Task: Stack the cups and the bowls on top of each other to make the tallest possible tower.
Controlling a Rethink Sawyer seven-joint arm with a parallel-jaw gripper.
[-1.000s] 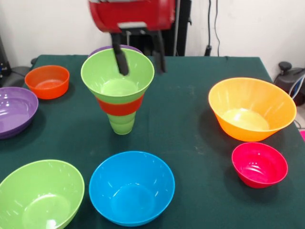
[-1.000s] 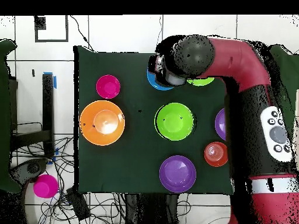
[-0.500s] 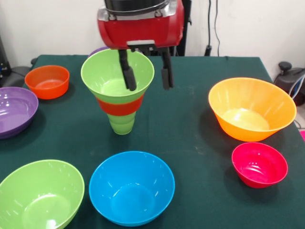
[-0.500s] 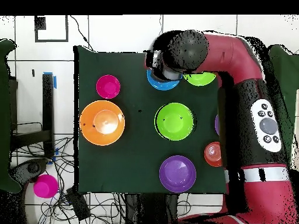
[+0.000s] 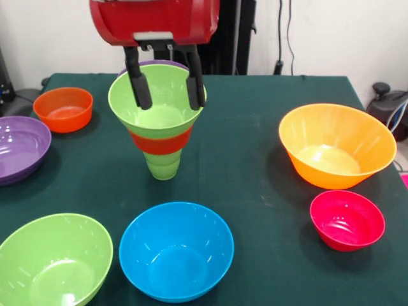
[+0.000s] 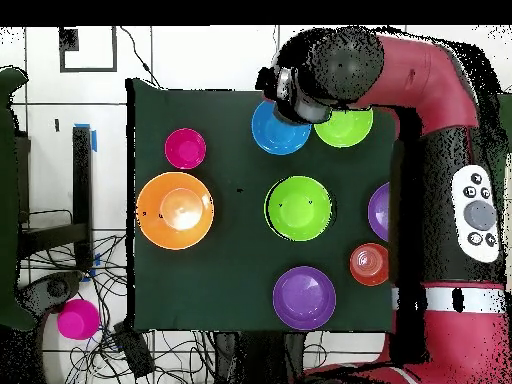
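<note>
Jaws apart, seemingly before tower (image 5: 157, 118)

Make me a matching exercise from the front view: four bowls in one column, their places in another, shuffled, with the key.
Things:
1. glossy blue plastic bowl
2. large orange plastic bowl
3. small pink-red plastic bowl
4. lime-green plastic bowl behind the open hand

Places:
A. top of the tower
B. right side, nearer the table's back
C. front edge, middle
D. right side, in front of the orange bowl

Pairs: 1-C, 2-B, 3-D, 4-A
</note>
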